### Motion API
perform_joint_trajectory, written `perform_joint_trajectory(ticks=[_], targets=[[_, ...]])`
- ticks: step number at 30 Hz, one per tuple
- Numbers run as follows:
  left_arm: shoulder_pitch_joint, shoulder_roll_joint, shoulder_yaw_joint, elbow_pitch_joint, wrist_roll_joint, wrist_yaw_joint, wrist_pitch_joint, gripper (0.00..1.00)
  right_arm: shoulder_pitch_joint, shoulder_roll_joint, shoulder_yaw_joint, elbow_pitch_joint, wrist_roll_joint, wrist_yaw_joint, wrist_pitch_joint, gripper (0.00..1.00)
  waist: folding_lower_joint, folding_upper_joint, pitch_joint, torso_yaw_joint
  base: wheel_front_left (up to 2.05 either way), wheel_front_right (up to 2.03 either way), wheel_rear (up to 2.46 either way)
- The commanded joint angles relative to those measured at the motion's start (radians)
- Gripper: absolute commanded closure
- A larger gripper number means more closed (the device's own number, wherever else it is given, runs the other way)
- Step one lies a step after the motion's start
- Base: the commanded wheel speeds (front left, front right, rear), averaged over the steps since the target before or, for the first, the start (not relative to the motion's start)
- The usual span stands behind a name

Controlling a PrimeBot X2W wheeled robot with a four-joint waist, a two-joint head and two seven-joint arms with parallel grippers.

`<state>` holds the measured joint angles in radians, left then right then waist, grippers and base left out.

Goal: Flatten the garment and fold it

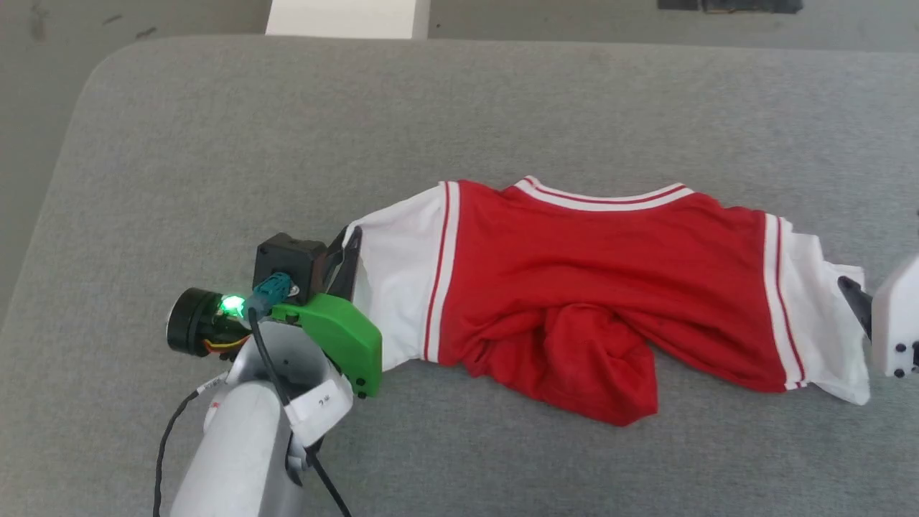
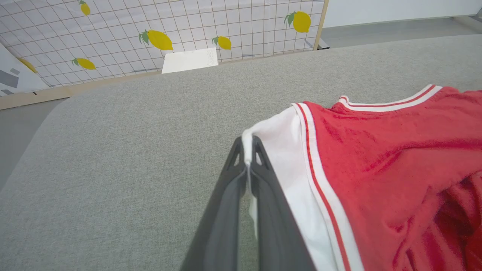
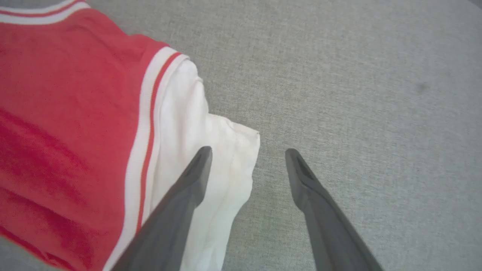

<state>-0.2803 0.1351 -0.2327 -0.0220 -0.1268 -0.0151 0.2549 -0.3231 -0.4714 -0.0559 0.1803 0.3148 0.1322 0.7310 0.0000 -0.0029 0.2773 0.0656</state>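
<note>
I am pinching the left sleeve (image 2: 278,158) of the garment (image 1: 574,287) with my left gripper (image 2: 246,145). Its fingers are clamped flat together on a thin lip of white cuff. My right gripper (image 3: 248,152) is standing wide apart and gripping nothing. It is straddling the outer edge of the right sleeve (image 3: 211,131), one finger over cloth and one over bare tabletop (image 1: 287,143).

The garment is lying crosswise toward the tabletop's right side, with the collar (image 1: 603,197) facing the far edge.

I am holding very little cloth, so a hard pull is likely to slip the cuff out. If my right fingers close where they are, they may catch only the top layer, or nothing. Pulling from one side alone would drag the whole shirt toward the left edge. The bunched hem (image 1: 596,366) near the front edge is doubling under itself and may stay trapped.

The cloth is looking like soft, limp knit, creasing easily, with firmer striped trim. The tabletop is showing a coarse grey weave and a rounded far-left corner, so it is probably gripping the fabric.
</note>
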Motion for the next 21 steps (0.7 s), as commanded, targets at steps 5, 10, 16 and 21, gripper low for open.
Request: perform_joint_trajectory(ticks=[5,10,16,21], targets=[[0.01,-0.001,-0.014,-0.042,-0.011,0.01,0.008,1.0,-0.08,-0.063,0.085,0.088,0.035,-0.002,0.082,0.0,0.0,0.0029,0.044,0.041,0.0,0.0,0.0],[0.006,-0.001,-0.024,-0.055,-0.012,0.01,0.012,1.0,-0.112,-0.092,0.15,0.161,0.043,-0.002,0.083,0.0,0.0,0.0029,0.065,0.053,0.0,0.0,0.0],[0.003,0.003,-0.027,-0.036,-0.02,0.013,0.007,1.0,-0.113,-0.115,0.263,0.223,0.1,-0.002,0.056,1.0,0.0,0.0029,0.075,0.057,0.0,0.0,0.0],[0.008,0.014,-0.01,-0.014,-0.03,0.02,-0.007,1.0,-0.142,-0.124,0.232,0.251,0.113,-0.002,-0.052,1.0,0.0,0.0029,0.04,0.045,0.0,0.0,0.0]])
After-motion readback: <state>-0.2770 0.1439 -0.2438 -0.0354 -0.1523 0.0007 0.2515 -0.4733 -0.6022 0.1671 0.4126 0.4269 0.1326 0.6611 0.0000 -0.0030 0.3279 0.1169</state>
